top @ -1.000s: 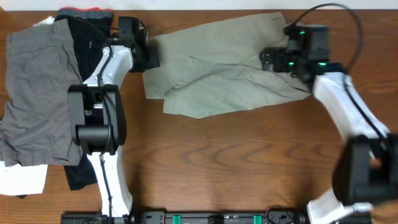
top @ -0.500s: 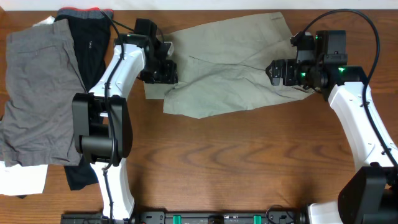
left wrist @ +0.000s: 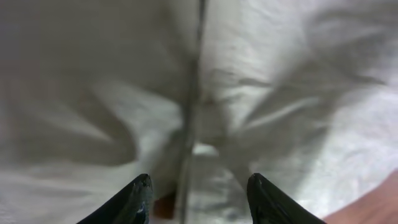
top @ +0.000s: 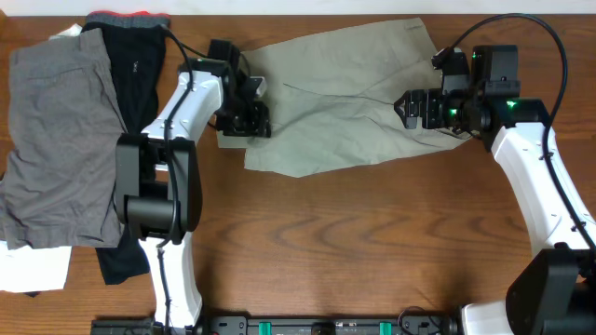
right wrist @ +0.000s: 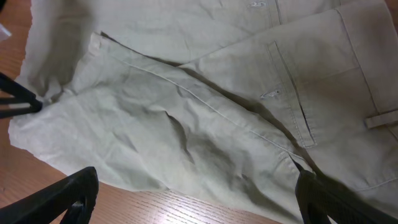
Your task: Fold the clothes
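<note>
Far left of the table (top: 326, 251): a pair of darker grey shorts (top: 56, 130) is lying flat, overlapping a white cloth (top: 33, 270) at its near edge. Just beside it a black garment with a red waistband (top: 126, 51) is running in a strip toward the near edge, partly hidden by the left arm. That arm is reaching away from its base and over to the right, and the left gripper (top: 248, 119) is sitting on the left edge of the khaki shorts (top: 345, 93). In the left wrist view its two dark fingertips (left wrist: 138, 200) are standing partly apart, with a seam or ridge of the pale cloth running between them. The view is blurred, so I cannot tell whether they are pinching the cloth or only resting over it. The khaki shorts are lying spread across the middle of the far half of the table, rumpled, one leg crossing diagonally over the other. A back pocket (right wrist: 311, 93) and a belt loop (right wrist: 380, 119) are showing at the right-hand end. The right gripper (top: 407, 108) is hovering over that end, near the pocket. Its fingers (right wrist: 62, 196) are showing at the two lower corners of the right wrist view — jaws spread wide open above the cloth.
</note>
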`<state>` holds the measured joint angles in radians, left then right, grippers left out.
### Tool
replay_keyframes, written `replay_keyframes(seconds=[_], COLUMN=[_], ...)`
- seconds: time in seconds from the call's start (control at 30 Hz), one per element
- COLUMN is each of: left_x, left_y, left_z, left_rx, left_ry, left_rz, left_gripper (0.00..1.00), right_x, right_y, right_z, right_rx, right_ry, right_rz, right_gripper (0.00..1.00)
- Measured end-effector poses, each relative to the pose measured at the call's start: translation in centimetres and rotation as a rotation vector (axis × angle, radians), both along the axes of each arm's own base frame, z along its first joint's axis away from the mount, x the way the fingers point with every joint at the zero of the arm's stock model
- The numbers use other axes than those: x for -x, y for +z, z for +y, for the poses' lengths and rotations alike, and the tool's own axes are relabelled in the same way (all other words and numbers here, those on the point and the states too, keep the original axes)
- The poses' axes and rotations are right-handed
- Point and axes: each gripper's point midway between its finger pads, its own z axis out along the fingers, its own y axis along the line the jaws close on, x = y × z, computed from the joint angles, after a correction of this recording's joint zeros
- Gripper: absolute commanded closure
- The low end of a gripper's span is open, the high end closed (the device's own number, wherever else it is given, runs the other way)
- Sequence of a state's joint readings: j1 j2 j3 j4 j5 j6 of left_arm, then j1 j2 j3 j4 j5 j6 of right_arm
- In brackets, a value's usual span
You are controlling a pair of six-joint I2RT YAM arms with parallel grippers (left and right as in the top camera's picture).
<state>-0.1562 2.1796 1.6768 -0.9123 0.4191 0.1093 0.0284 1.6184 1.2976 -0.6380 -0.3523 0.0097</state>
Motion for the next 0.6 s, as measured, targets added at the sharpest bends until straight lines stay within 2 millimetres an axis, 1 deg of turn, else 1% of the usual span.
replay_keyframes(seconds=[0.03,0.07,0.13,0.17,0.27,0.47,0.6], left_x=[0.3,0.5,0.9,1.2,1.5,3.2,3.6], left_y=[-0.1,-0.1,-0.3,-0.3,-0.4,-0.2,0.2], left_z=[-0.3,-0.5,-0.9,-1.0,-1.0,0.0,0.2], left_rx=[0.001,0.0,0.0,-0.001,-0.004,-0.017,-0.019], left_ry=[-0.006,-0.008,-0.018,-0.022,-0.027,-0.003,-0.001], left_rz=[0.008,0.014,0.025,0.033,0.047,0.132,0.14], left_gripper=[0.6,0.71,0.89,0.94,0.94,0.94,0.94], right_x=[0.0,0.0,0.0,0.0,0.0,0.0,0.0], right_y=[0.0,0.0,0.0,0.0,0.0,0.0,0.0], right_z=[0.0,0.0,0.0,0.0,0.0,0.0,0.0], right_rx=[0.0,0.0,0.002,0.002,0.004,0.004,0.004], right_ry=[0.0,0.001,0.003,0.003,0.005,0.006,0.006], right_rz=[0.0,0.0,-0.001,-0.002,-0.002,-0.002,-0.002], right_gripper=[0.01,0.01,0.01,0.01,0.01,0.01,0.01])
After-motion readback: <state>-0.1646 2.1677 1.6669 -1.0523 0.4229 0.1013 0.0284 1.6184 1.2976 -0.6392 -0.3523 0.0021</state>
